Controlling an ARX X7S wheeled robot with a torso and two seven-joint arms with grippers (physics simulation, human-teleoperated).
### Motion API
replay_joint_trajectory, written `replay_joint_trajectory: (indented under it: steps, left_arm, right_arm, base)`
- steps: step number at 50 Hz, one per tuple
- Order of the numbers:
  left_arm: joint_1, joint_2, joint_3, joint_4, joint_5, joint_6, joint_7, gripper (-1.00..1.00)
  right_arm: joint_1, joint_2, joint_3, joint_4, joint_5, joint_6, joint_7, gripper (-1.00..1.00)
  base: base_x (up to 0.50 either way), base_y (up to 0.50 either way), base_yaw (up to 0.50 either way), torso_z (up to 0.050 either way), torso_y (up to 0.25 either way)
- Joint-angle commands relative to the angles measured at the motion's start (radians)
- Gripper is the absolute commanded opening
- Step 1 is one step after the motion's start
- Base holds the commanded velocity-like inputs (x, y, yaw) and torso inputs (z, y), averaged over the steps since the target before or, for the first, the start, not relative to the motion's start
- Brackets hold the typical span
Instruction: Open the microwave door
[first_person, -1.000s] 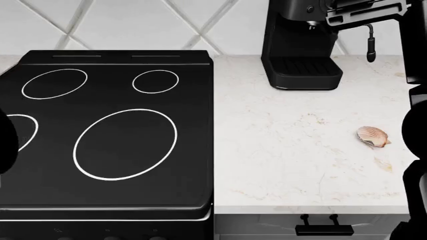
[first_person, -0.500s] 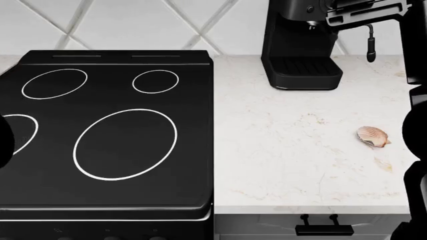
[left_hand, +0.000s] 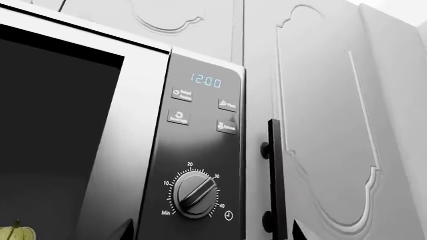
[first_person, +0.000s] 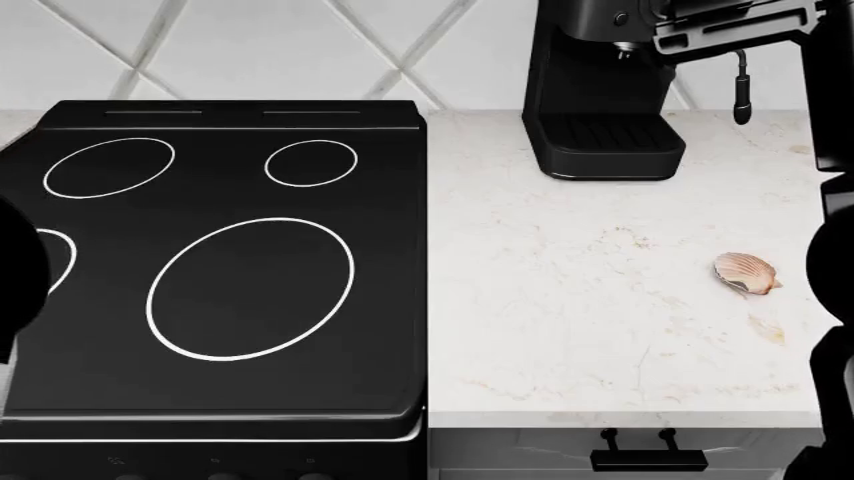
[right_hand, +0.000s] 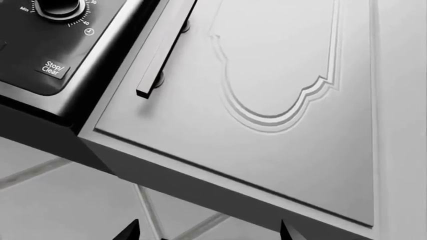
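The microwave (left_hand: 200, 150) fills the left wrist view, its dark glass door (left_hand: 60, 140) closed beside a control panel with a clock reading 12:00 and a round dial (left_hand: 195, 194). My left gripper (left_hand: 212, 235) is open, its fingertips spread wide just in front of the panel's lower edge, holding nothing. In the right wrist view the microwave's lower corner (right_hand: 60, 40) shows with its Stop/Clear button (right_hand: 51, 69). My right gripper (right_hand: 208, 232) is open and empty, below the cabinet beside it. The microwave is out of the head view.
A white cabinet door (left_hand: 333, 125) with a black bar handle (left_hand: 275, 180) adjoins the microwave. Below are a black cooktop (first_person: 214, 260), a coffee machine (first_person: 601, 90) and a shell (first_person: 746, 272) on the marble counter (first_person: 601, 330). A yellowish item (left_hand: 15, 232) shows behind the door glass.
In the head view the dark shape of my left arm at the left edge has shifted and grown slightly. The objects on the counter have not moved.
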Motion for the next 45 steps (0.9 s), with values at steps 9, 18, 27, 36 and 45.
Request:
replay_joint_trajectory:
  steps: [9, 18, 27, 36, 45]
  left_arm:
    - [-0.066, 0.041, 0.231, -0.409, 0.345, 0.371, 0.085, 1.00]
    - [-0.079, 0.045, 0.321, -0.598, 0.503, 0.579, 0.096, 1.00]
    - [-0.047, 0.049, 0.365, -0.723, 0.606, 0.749, 0.065, 1.00]
    - [-0.020, 0.001, 0.378, -0.724, 0.642, 0.770, 0.045, 1.00]
    - [-0.056, -0.093, 0.366, -0.705, 0.649, 0.707, 0.050, 1.00]
  right_arm:
    - [0.007, 0.004, 0.003, -0.018, 0.010, 0.022, 0.003, 1.00]
    - [0.011, 0.004, -0.002, -0.016, 0.010, 0.022, 0.005, 1.00]
    - [0.006, 0.002, -0.006, -0.010, 0.010, 0.012, 0.008, 1.00]
    - [0.007, 0.002, -0.005, -0.012, 0.014, 0.015, 0.010, 1.00]
    - [0.011, -0.001, -0.012, -0.001, 0.015, 0.007, 0.010, 1.00]
  base:
    - [0.00, 0.00, 0.00, 0.000, 0.000]
    - [0.00, 0.00, 0.00, 0.000, 0.000]
    - [0.00, 0.00, 0.00, 0.000, 0.000]
    - [0.00, 0.00, 0.00, 0.000, 0.000]
    - [0.00, 0.00, 0.00, 0.000, 0.000]
